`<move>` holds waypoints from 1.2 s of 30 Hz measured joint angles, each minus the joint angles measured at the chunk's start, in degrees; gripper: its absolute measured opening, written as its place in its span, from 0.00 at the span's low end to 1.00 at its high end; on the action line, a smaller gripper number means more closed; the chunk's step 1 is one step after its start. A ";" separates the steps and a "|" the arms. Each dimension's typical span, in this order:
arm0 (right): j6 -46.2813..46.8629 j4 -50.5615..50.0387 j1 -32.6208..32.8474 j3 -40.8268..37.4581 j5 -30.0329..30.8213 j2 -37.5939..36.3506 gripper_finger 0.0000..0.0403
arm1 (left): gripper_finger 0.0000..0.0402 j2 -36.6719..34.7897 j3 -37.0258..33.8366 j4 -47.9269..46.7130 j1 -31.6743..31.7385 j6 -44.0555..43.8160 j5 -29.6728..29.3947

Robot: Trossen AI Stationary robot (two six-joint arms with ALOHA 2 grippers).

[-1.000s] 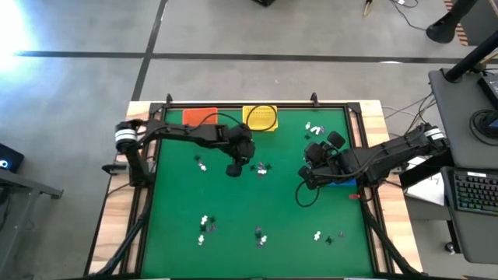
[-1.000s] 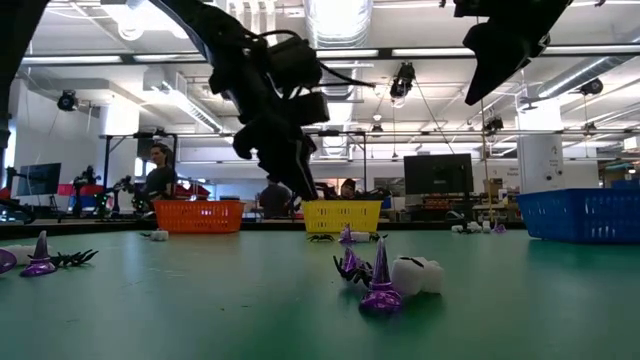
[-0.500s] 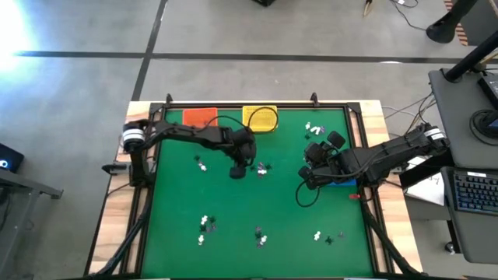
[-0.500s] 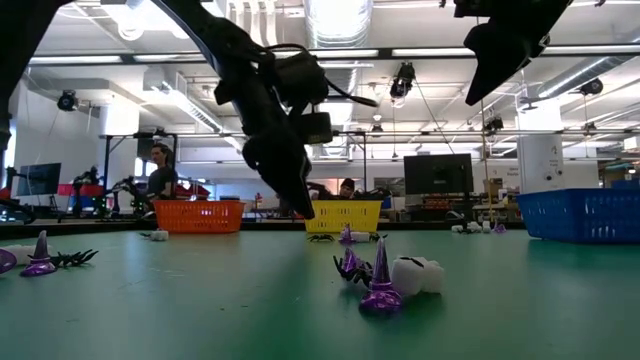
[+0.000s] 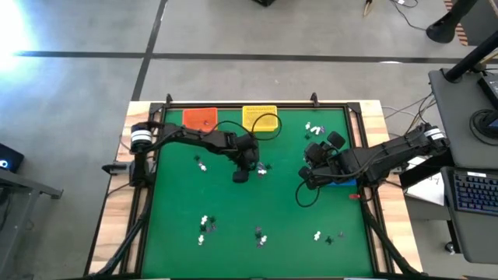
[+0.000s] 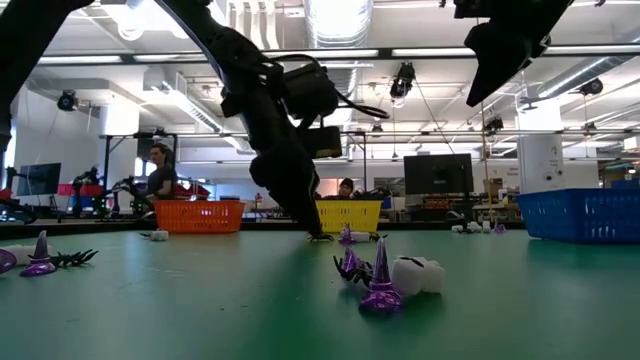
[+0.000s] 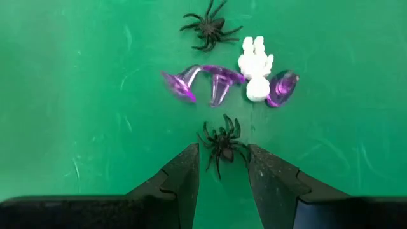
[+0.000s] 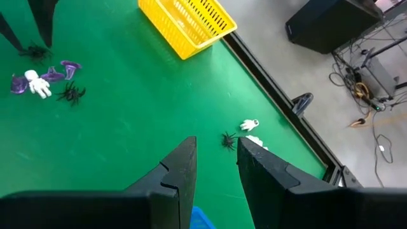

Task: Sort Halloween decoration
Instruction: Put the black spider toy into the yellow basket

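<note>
The Halloween decoration lies in small clusters on the green table [image 5: 233,210]. In the middle cluster are purple witch hats [image 7: 219,84], a white figure [image 7: 254,70] and two black spiders. My left gripper [image 7: 222,162] is open and low over the table. Its fingertips stand on either side of the nearer spider [image 7: 222,141]; I cannot tell if they touch it. In the low view its fingertips [image 6: 316,232] reach almost to the table. My right gripper [image 8: 216,159] is open with nothing between its fingers, raised above the table's right side [image 5: 310,169].
An orange basket [image 5: 200,118] and a yellow basket [image 5: 259,117] stand at the far edge. A blue basket [image 5: 342,183] sits under the right arm. More trinket clusters lie at the near side [image 5: 204,224] [image 5: 261,236] [image 5: 323,236], far right [image 5: 313,128] and left of centre [image 5: 201,163].
My left gripper has sunk toward the table and moved a little toward the right, down to the black spider at the middle cluster, its wrist rolling somewhat. The trinkets have stayed in place.
</note>
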 joint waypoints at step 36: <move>0.09 0.05 0.00 0.00 -0.26 0.00 0.27 | 0.00 2.20 0.80 -1.17 0.04 1.31 -0.36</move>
